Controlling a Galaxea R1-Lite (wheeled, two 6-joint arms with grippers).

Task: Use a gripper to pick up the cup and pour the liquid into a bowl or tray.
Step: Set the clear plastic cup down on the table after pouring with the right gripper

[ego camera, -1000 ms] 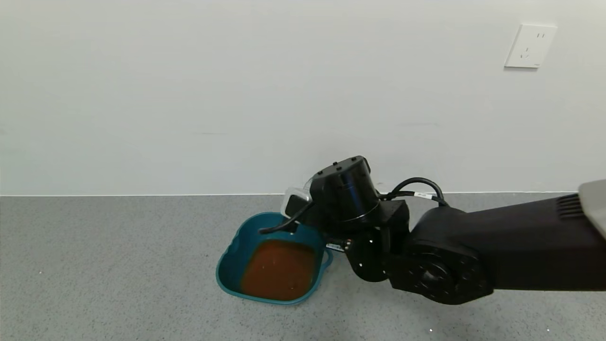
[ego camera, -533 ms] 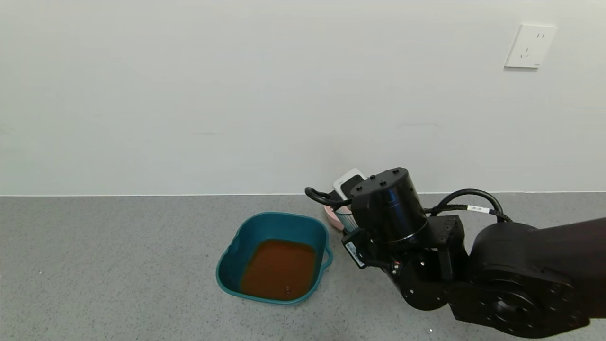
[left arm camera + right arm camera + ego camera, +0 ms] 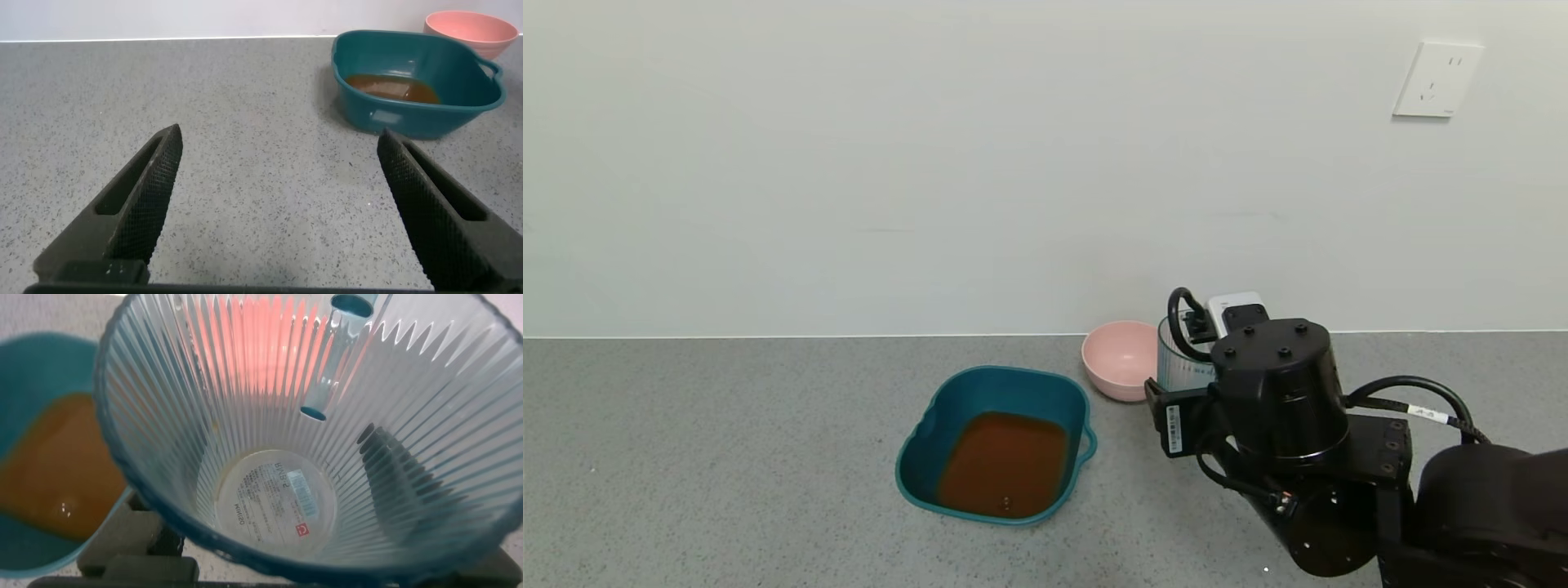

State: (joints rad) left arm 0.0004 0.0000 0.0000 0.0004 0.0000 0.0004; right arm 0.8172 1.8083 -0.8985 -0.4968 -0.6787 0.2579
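I hold the empty cup [image 3: 1176, 363] upright in my right gripper [image 3: 1205, 359], closed on it just right of the basin [image 3: 915, 457] because the liquid [image 3: 1005, 461] is already there, and my left gripper [image 3: 278, 204] waits wide open

Dark teal basin [image 3: 947, 408], reddish-brown liquid [image 3: 1005, 461], pale blue ribbed cup [image 3: 270, 416], pink bowl [image 3: 1119, 359]

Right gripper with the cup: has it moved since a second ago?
Yes. The right gripper, holding the cup, has swung from over the teal basin to the robot's right, past the pink bowl.
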